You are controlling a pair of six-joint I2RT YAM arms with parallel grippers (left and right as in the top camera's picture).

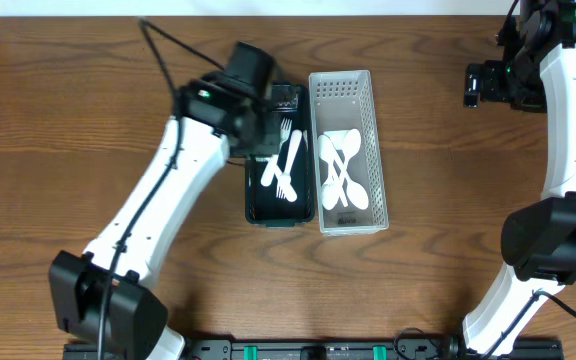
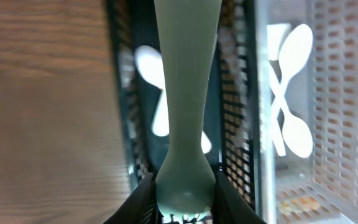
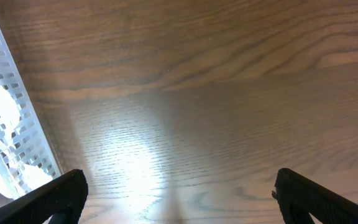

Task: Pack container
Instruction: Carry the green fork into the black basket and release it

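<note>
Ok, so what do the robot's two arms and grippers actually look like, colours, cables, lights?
Both the left arm and right arm have white shells with black joints and bases. A black cable loops off the left one. Small green lights glow near each wrist. Gripper fingers are black.

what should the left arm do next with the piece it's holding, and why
Probably lower a little and open the left gripper: it pinches a white utensil right above the black basket, where other white cutlery lies.
</note>
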